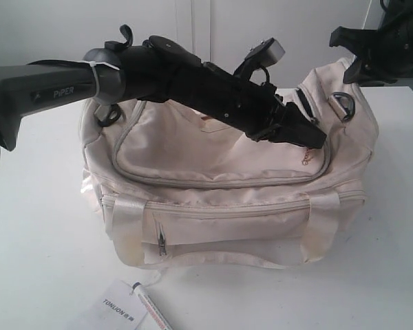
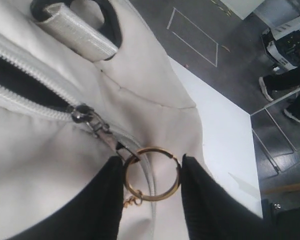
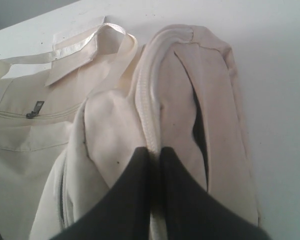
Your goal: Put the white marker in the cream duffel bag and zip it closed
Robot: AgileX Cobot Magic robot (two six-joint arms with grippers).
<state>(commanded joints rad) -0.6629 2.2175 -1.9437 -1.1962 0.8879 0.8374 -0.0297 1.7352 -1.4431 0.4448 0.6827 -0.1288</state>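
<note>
Straddling the gold ring pull (image 2: pixel 151 173), the left claw (image 2: pixel 152 200) stood apart, so the ring could slip free. The right claw (image 3: pixel 154 165) pinched the cream duffel bag (image 1: pixel 220 206). The white marker (image 1: pixel 151 309) lay at the desk (image 1: pixel 41 261) front edge, risking zipping empty.

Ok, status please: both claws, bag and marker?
Left claw flanks gold ring pull, grip unclear. Right claw shut on cream duffel bag end. Zip part open. White marker seemingly on table by tag.

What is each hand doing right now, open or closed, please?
Left hand: open, its fingers either side of the gold ring pull, not clamped.
Right hand: shut on a fold of the cream duffel bag beside its zipper.
</note>
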